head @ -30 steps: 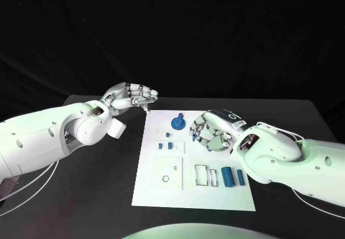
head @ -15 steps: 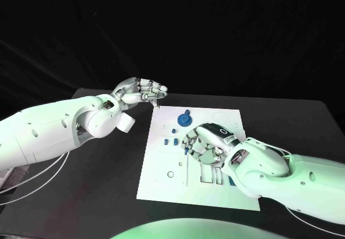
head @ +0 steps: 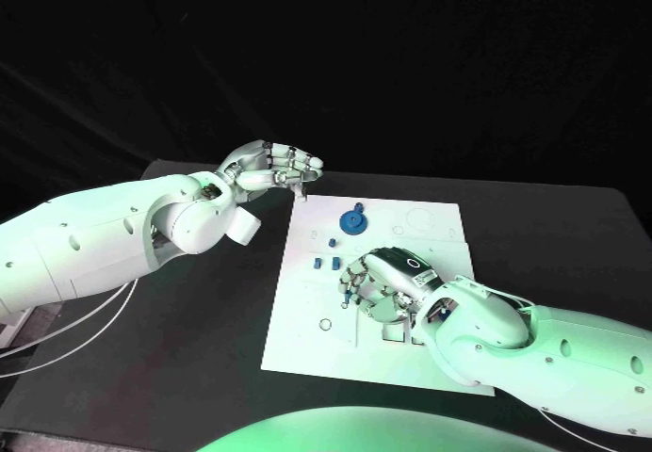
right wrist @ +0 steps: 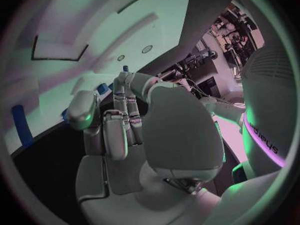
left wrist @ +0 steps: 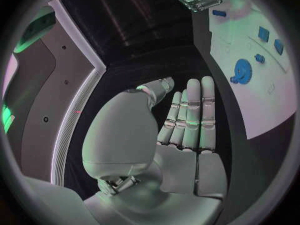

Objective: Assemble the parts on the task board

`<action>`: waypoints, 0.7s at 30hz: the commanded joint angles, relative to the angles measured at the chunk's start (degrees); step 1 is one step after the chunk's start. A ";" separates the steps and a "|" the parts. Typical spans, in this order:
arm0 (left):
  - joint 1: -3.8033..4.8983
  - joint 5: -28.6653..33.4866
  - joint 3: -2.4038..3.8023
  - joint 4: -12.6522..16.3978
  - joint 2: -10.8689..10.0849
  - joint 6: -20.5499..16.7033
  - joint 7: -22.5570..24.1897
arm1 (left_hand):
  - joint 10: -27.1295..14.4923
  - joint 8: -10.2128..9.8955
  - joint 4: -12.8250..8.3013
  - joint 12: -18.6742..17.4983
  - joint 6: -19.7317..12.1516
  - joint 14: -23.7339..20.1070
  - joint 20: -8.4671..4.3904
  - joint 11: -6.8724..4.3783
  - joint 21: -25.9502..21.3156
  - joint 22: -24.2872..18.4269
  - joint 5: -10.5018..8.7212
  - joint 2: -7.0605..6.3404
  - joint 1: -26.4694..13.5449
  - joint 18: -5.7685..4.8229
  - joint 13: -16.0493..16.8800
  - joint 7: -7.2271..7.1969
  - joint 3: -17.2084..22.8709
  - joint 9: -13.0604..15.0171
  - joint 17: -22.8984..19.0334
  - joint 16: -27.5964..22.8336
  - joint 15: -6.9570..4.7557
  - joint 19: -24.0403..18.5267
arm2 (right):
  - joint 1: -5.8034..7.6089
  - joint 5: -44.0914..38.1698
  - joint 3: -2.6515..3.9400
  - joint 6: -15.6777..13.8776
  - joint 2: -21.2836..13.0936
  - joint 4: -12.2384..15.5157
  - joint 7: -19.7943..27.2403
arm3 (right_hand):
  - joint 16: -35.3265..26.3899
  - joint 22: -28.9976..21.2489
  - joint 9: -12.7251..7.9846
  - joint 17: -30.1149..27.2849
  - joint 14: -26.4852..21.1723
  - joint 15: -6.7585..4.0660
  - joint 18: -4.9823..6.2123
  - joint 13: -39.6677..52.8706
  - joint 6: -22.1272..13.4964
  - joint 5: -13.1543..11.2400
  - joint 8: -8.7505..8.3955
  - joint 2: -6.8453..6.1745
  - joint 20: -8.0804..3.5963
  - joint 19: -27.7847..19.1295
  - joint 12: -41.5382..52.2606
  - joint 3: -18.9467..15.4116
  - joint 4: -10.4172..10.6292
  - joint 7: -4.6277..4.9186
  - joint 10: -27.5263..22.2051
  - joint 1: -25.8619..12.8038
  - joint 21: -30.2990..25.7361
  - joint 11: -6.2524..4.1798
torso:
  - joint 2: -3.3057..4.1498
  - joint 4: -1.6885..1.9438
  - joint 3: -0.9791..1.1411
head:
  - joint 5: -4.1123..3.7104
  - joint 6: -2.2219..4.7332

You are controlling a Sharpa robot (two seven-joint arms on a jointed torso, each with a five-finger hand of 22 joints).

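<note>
My right hand (head: 384, 282) hovers over task board (head: 306, 320) centre, fingers curled, gripping a small blue part; left hand (head: 272, 169) curled, empty, beyond board's far-left corner.

Note that the right hand (head: 384, 282) covers the middle of the board (head: 306, 325); any parts beneath stay hidden from you. Its fingers (right wrist: 124, 92) pinch a small blue part.

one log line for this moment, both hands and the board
left hand: curled, holding nothing, off board's far left corner | right hand: over task board middle, grasping a small blue part | blue round part: on board, untouched
</note>
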 commanded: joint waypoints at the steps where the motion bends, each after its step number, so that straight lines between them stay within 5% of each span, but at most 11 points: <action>1: 0.04 0.01 0.03 0.07 0.15 1.01 0.14 | -0.25 0.18 0.01 0.26 -0.55 -0.20 0.09 -0.07 -0.28 -0.05 0.09 0.10 0.29 0.74 -0.05 1.56 -0.19 -0.08 -0.05 -0.30 0.34 0.14 | -0.28 -2.79 0.00 -0.61 0.39 -0.44 -0.49 | 0.26 0.06 0.10 1.40 3.47 -0.31 -0.71 0.10 0.14 -0.23 0.12 0.23 -0.22 -0.02 0.01 0.20 -0.15 0.18 1.91 -0.40 0.22 -1.53 | 0.00 0.00 0.00 | 0.09 -0.17; 21: 0.04 -0.02 0.03 0.13 0.04 0.99 -0.03 | -0.37 0.22 -0.02 0.34 -0.64 -0.25 0.10 -0.06 -0.30 -0.06 0.09 0.07 0.32 0.74 -0.05 1.57 -0.23 -0.09 -0.06 -0.31 0.36 0.10 | -0.96 -3.63 -0.07 -0.26 1.25 -1.29 -0.66 | 0.28 -0.04 0.11 1.41 3.47 -0.30 -0.66 0.15 0.14 -0.50 0.13 0.28 -0.20 -0.13 -0.05 0.16 -0.18 0.20 1.90 -0.58 0.04 -1.53 | -0.10 0.04 -0.05 | 0.26 -0.49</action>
